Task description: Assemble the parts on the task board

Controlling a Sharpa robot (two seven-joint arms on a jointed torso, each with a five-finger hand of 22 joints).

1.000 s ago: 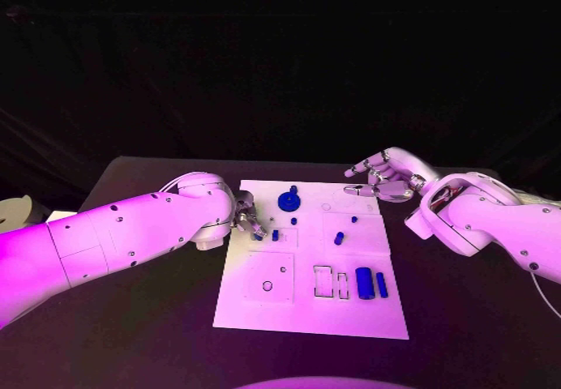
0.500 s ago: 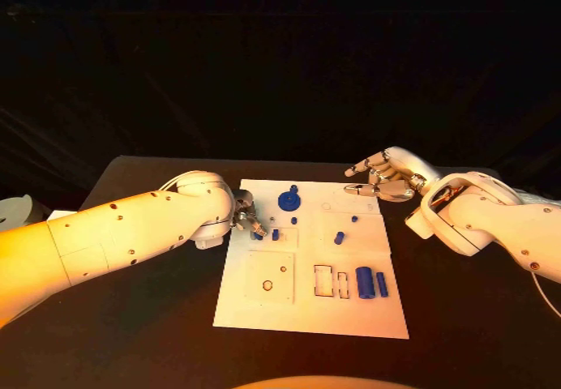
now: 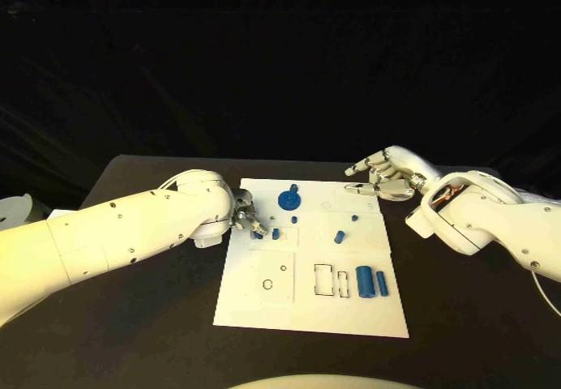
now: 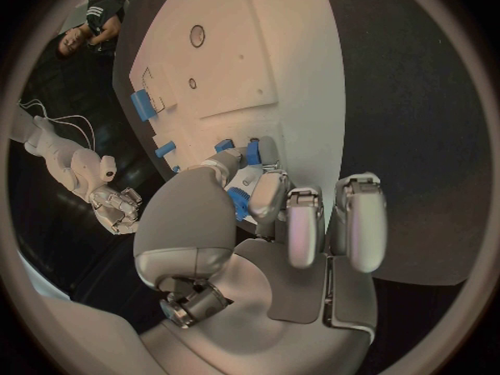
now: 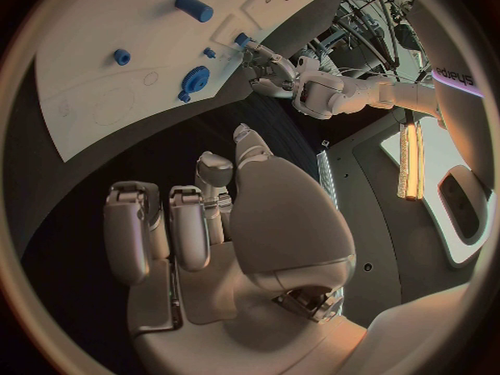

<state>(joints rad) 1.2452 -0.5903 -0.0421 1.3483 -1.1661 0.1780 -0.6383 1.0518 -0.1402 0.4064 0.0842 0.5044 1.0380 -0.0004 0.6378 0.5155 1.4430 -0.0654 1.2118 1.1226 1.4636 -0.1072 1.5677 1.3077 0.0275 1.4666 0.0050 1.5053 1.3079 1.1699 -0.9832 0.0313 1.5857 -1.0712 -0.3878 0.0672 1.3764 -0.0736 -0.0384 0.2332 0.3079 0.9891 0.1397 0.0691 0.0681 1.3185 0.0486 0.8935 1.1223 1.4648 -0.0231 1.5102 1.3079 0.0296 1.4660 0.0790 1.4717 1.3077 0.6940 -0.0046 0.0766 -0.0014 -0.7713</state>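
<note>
left hand (image 3: 245,217) fingers pinching blue part (image 4: 238,202) — right hand (image 3: 386,176) empty

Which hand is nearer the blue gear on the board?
Left. The left hand sits at the board's edge just beside the blue gear; the right hand hovers past the board's far corner.

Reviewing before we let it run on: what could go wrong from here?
1. The left robot hand pinches a small blue part at the task board edge; the grip looks shallow, so it may slip.
2. A blue peg stands close beside those fingers; it could get knocked.
3. The right robot hand hovers open over the far corner, possibly brushing the board.
</note>
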